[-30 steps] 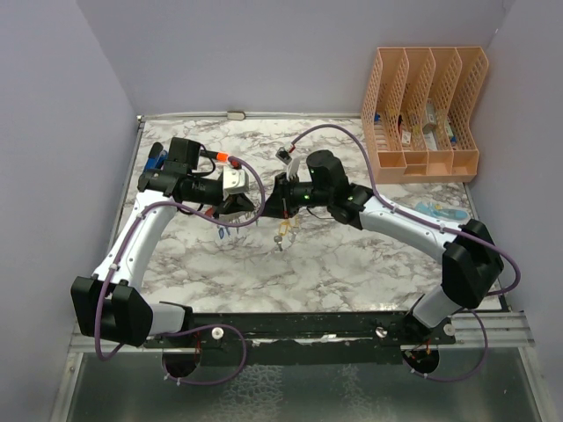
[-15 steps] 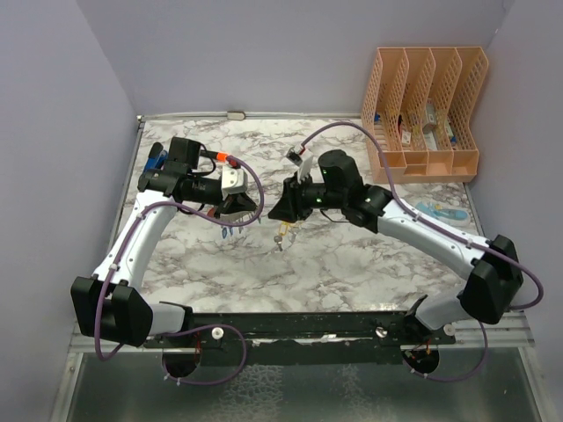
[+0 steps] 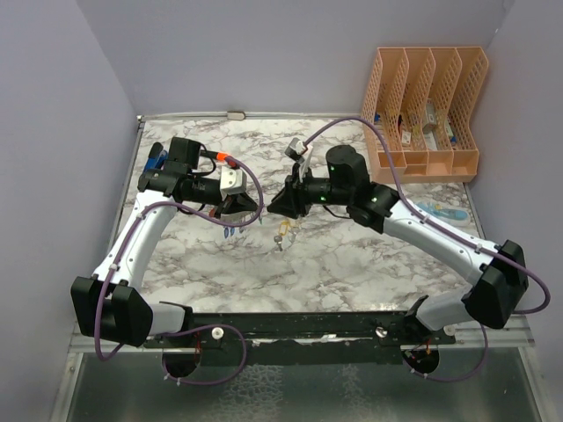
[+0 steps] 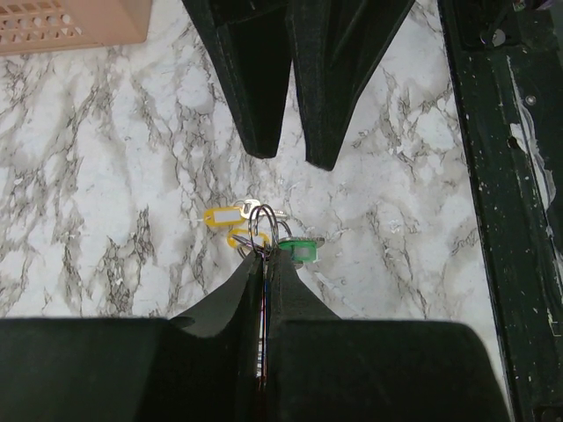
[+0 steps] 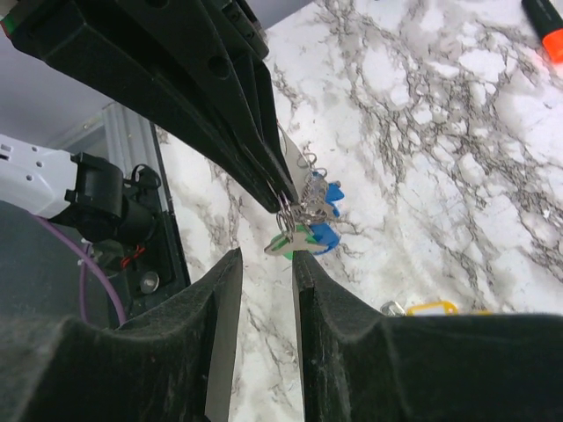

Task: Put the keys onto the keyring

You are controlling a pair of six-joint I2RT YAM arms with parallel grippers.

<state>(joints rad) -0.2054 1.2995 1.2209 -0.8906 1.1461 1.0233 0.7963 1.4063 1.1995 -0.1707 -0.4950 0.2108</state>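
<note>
Overhead, the two arms meet nose to nose above the marbled surface. The left jaws are clenched, with blue and green keys dangling beneath them. The right jaws sit just beside, and a yellow-tagged key lies on the surface below the gap between the arms. An orange file rack stands well apart at the far right corner.

From the left wrist, the jaws pinch the keyring edge-on, a thin red-and-silver sliver. The yellow-tagged key lies just past their tips. The right jaws hang opposite, parted, with nothing between them.

From the right wrist, those parted, empty jaws frame the blue and green keys, clustered at the ring's lower end above the surface. The yellow tag shows at the lower right and an orange marker at the upper corner.

The step in hand looks to be taking hold of the keyring with the right jaws. It seems best done by moving the right jaws level to the ring at the left tips and closing there. Meanwhile the left grip should hold the keyring steady.
</note>
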